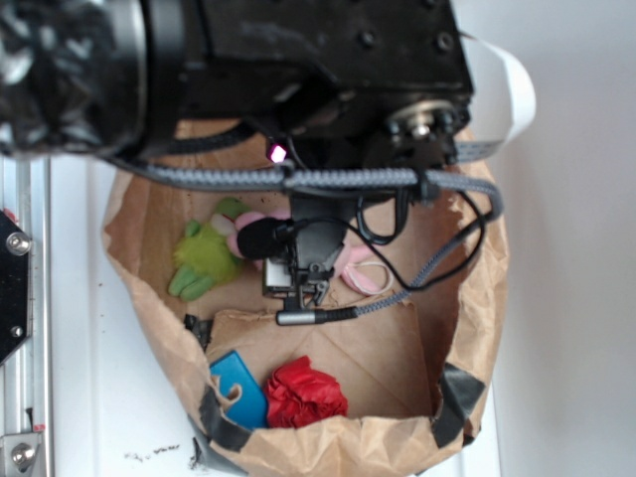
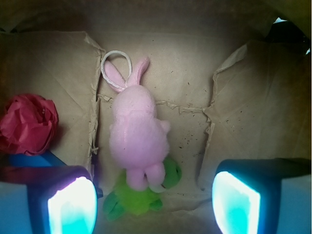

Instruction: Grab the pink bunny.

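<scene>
Gripper seemingly open; pink bunny face-down.

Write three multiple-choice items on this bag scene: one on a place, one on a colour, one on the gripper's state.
1. The bunny lies
A. on the bare bag floor only
B. partly over the frog
C. on the red ball

2. The bunny's cord loop is
A. black
B. blue
C. pale

3. The gripper is
A. open, empty
B. shut on the bunny
C. shut on the ball

Answers: 1 B, its feet overlap the frog. 2 C, the loop by its ears looks whitish. 3 A, the fingers stand wide apart in the wrist view, touching nothing.
</scene>
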`<state>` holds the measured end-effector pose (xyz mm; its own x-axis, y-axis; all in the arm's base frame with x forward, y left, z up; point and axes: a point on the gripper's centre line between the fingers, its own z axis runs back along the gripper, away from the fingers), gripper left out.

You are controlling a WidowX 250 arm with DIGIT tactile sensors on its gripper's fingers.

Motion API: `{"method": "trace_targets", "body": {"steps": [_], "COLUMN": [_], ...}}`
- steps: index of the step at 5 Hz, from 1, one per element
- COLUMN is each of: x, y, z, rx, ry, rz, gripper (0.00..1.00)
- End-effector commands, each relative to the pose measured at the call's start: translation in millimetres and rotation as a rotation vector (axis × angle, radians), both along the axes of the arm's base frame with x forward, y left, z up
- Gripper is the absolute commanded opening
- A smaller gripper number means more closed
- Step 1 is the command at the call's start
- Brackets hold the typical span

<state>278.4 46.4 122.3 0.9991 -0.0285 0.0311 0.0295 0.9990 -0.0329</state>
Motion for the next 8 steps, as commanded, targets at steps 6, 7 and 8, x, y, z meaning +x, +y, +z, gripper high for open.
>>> {"method": "trace_targets", "body": {"steps": [6,7,8], "x": [6.1,-0.2,4.3], "y": [-40.2,-38.4,-39.9], "z": [-43.0,-37.4,-48.0], "rx": [0.133,0.119,0.141], "ry": [-0.074,-0.071,-0.099], "rz": [-0.02,-0.028,-0.007], "gripper": [1.0,1.0,1.0]}}
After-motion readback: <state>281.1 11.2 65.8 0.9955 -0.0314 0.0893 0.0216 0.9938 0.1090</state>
